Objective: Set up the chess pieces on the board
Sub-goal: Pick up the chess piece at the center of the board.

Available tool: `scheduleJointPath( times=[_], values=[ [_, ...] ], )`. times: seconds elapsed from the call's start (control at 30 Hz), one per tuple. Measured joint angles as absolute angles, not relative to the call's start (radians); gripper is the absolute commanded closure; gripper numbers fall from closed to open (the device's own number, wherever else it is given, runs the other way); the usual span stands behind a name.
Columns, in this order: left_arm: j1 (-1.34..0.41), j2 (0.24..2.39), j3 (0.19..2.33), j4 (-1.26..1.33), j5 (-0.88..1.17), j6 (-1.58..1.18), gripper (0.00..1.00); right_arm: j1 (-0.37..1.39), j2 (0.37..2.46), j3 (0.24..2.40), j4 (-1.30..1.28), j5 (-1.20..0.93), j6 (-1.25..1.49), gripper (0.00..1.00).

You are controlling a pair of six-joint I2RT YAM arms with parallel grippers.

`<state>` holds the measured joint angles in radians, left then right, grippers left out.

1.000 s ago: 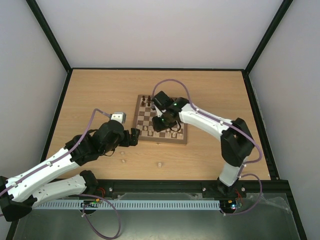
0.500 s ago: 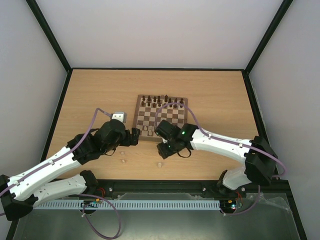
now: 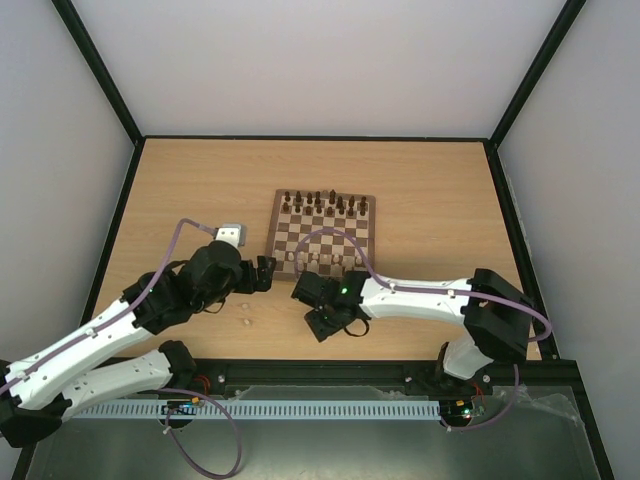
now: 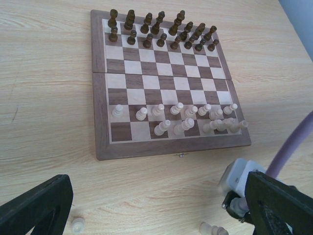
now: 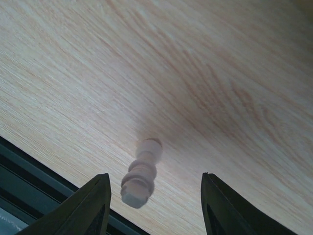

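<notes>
Light wood with a fine grain makes up the tabletop (image 3: 190, 190), fenced by a black frame (image 3: 100, 72) and plain pale walls (image 3: 320, 60). Near its middle the board (image 4: 99, 98) lies flat. Its dark pieces (image 4: 156, 24) fill the two rows farthest from the arms. The pale chess pieces (image 4: 162, 128) stand upright on the two nearest rows, which are only partly filled (the nearest row is bare at its left end in the left wrist view). Three loose pieces (image 4: 78, 224) sit off the board on the bare wood in front of it.

The left tool (image 4: 156, 196) hangs just beside the board's near left corner. Its fingers are spread wide, with nothing between them and nothing touched.

The right tool (image 5: 155, 178) is over the tabletop in front of the board, close to the dark rail (image 5: 24, 191) at the near edge. Its fingers are also spread. One pale piece (image 5: 140, 176) shows between them, nearer the left-hand finger in that view and touching neither. In the right wrist view its long axis runs from upper right to lower left, the rounder end toward the open wood and the broader end toward the rail. From this angle I cannot tell whether it stands upright or lies on its side.
</notes>
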<state>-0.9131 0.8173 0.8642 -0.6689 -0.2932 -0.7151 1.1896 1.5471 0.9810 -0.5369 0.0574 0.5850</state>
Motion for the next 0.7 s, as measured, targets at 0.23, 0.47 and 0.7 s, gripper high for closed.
scheduleJointPath(
  times=[0.23,0.47,0.7],
  values=[
    [-0.913,0.785,0.864,-0.675,-0.297,-0.719,0.01,1.224,1.607,1.003,-0.529,0.065,0.601,0.82],
    [-0.913,0.783,0.864,-0.676,-0.297,-0.720,0.01,1.224,1.617,1.016,-0.532,0.080,0.616,0.94],
    [-0.913,0.787,0.864,-0.676,-0.296,-0.719,0.01,1.185,1.604,1.115,-0.609,0.138,0.595,0.93]
  ],
)
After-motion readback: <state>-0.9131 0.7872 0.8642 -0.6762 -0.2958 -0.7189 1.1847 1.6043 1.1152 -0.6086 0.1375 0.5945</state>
